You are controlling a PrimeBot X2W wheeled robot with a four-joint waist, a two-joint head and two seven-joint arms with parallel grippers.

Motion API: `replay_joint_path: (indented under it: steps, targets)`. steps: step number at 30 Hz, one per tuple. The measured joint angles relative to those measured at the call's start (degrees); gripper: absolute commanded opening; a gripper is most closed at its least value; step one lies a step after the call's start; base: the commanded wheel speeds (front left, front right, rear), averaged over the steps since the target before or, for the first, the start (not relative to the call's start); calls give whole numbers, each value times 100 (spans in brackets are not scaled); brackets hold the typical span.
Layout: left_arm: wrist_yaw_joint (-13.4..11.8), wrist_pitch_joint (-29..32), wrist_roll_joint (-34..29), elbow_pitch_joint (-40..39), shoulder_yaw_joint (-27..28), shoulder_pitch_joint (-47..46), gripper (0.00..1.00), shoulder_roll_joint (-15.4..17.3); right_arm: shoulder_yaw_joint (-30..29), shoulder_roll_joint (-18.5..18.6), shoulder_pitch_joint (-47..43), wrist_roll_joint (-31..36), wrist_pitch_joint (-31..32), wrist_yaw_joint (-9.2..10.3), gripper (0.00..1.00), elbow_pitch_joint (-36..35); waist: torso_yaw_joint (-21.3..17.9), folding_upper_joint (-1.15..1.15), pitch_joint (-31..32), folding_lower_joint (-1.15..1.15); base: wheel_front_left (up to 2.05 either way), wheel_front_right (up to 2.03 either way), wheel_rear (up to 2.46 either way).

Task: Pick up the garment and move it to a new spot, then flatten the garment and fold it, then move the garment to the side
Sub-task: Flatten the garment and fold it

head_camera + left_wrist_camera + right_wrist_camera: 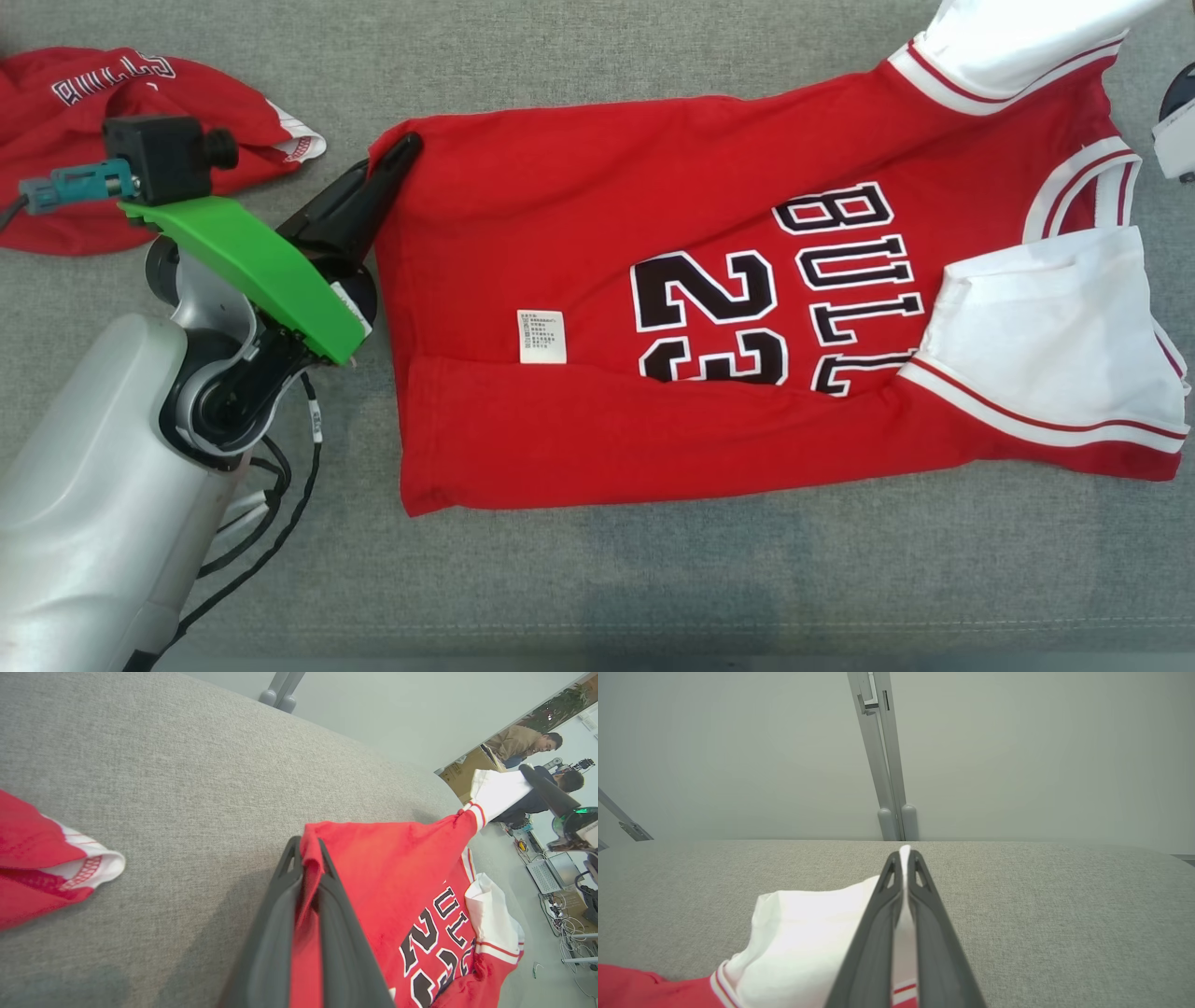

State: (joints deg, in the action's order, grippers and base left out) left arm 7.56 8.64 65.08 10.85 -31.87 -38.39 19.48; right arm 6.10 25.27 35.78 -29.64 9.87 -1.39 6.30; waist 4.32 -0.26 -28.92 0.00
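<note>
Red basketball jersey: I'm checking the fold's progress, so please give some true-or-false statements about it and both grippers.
1. The left gripper is shut on a corner of the red, white-sleeved fabric jersey. True.
2. The right gripper hangs open above the grey fabric surface. False: it is shut on the jersey's white sleeve.
3. The jersey's black number reads 23. True.
4. The second red garment lies on the jersey. False: it lies apart.
</note>
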Motion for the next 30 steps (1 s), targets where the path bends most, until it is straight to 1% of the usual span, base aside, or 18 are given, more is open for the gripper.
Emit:
replay_joint_path:
  steps: [6, 14, 17, 22, 27, 28, 30]
  targets:
    - [0, -223, 68, -24, 62, 0, 0, 20, -10, 1, -252, -34, 1, 43, 0, -137, -13, 0, 6, 0, 0, 0, 0]
    - [0, -367, 165, -48, 35, 21, 0, 20, -23, 25, -435, -49, 34, 54, 0, -349, 36, 0, 23, 0, 0, 0, 0]
    - [0, -424, 177, -53, 20, 83, 0, 19, -47, 67, -473, -66, 75, 94, 0, -434, 65, 0, 31, 0, 0, 0, 0]
    - [0, -544, 183, -49, -27, 101, 0, 9, -87, 160, -565, -65, 76, 98, 0, -536, 103, 0, 64, 0, 0, 0, 0]
    - [0, -632, 203, -27, -80, 202, 0, 4, -89, 147, -742, -68, 76, 110, 0, -668, 130, 0, 146, 0, 0, 0, 0]
    - [0, -671, 213, -16, -99, 229, 0, 3, -90, 136, -778, -68, 75, 137, 0, -714, 131, 0, 163, 0, 0, 0, 0]
    - [0, -727, 241, 0, -122, 274, 0, -2, -91, 66, -903, -97, 64, 155, 0, -790, 129, 0, 197, 0, 0, 0, 0]
